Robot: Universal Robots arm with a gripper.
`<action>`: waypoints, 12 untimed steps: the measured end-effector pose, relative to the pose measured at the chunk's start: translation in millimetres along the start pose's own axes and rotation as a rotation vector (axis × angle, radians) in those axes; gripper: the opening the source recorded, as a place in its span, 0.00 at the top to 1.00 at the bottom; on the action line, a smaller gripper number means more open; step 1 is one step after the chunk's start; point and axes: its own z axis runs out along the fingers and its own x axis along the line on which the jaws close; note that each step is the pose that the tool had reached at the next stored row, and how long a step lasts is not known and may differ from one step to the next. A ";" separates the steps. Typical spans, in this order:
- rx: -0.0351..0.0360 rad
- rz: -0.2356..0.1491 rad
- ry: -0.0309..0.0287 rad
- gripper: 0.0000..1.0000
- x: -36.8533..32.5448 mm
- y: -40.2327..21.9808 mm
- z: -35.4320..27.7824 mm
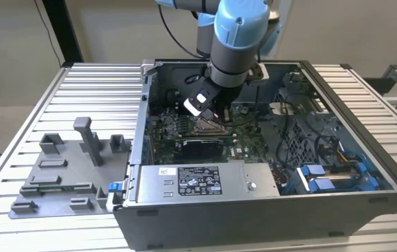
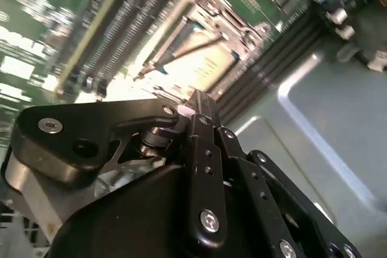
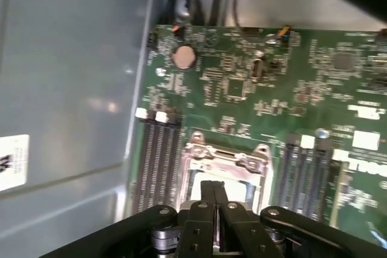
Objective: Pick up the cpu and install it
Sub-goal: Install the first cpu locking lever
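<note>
Green circuit board fills the floor of the open computer case (image 1: 338,173), which lies on its side on the slatted table (image 1: 37,105) so the arm can come straight down into it. The gripper (image 1: 208,113) is lowered inside the case, directly over the socket frame (image 3: 225,164). In both wrist views its black fingers (image 3: 213,200) are drawn together, tips touching or nearly so, with nothing visible between them; I would call it closed on nothing.

The cpu (image 2: 202,67) sits within the socket frame, its pale metal top askew to the frame's edges, just beyond the fingertips and below them. In the first wrist view a pale patch of it shows right ahead of the fingers. Whether the tips press on it or hover just above I cannot tell. My guess is that the closed fingers are held over the chip to seat or check it, since it already lies in the frame.

Off beside the case, well away from the gripper, stands the grey fixture (image 1: 65,173).
</note>
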 end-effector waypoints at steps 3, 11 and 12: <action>0.0008 0.011 -0.0226 1.00 -0.4 0.5 -0.9; 0.0031 0.048 -0.0678 1.00 0.1 3.1 -4.8; 0.0051 0.048 -0.0806 1.00 0.2 3.2 -4.8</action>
